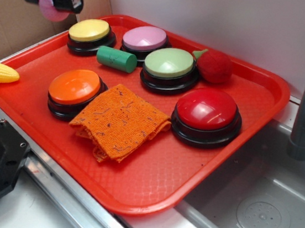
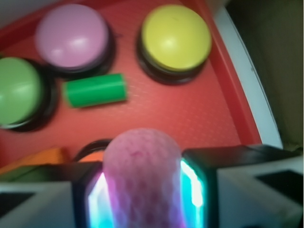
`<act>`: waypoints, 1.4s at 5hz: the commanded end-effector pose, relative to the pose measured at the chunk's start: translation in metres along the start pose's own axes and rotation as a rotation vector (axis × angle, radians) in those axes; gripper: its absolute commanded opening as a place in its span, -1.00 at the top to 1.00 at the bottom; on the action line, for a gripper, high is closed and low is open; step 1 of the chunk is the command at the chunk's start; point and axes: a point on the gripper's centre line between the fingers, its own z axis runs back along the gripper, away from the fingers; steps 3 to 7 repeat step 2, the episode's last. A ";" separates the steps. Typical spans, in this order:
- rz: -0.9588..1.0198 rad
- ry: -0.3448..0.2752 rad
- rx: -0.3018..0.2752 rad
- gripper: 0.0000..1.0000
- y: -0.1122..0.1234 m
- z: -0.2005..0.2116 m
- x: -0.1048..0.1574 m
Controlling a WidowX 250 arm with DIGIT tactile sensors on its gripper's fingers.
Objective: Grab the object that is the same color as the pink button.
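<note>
On the red tray [image 1: 148, 191] we see five buttons, the pink button [image 1: 145, 38] at the far side, plus a green cylinder [image 1: 116, 59], an orange cloth [image 1: 121, 121] and a red toy [image 1: 214, 66]. Above its far left corner, our pincer [image 1: 50, 1] pinches the pink ball [image 2: 142, 175]. A yellow corn toy [image 1: 2, 74] lies on the tray, left.

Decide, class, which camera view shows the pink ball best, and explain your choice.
The wrist view: the pink ball fills the foreground, its dimpled surface visible, clamped between the gripper pads. In the exterior view the pink ball is small at the top left corner, partly hidden by the gripper, raised above the red tray.
</note>
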 end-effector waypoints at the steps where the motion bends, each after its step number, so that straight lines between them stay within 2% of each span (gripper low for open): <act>1: -0.031 -0.056 -0.039 1.00 -0.021 0.037 -0.007; 2: 0.005 -0.055 0.009 1.00 -0.018 0.030 -0.002; 7: 0.005 -0.055 0.009 1.00 -0.018 0.030 -0.002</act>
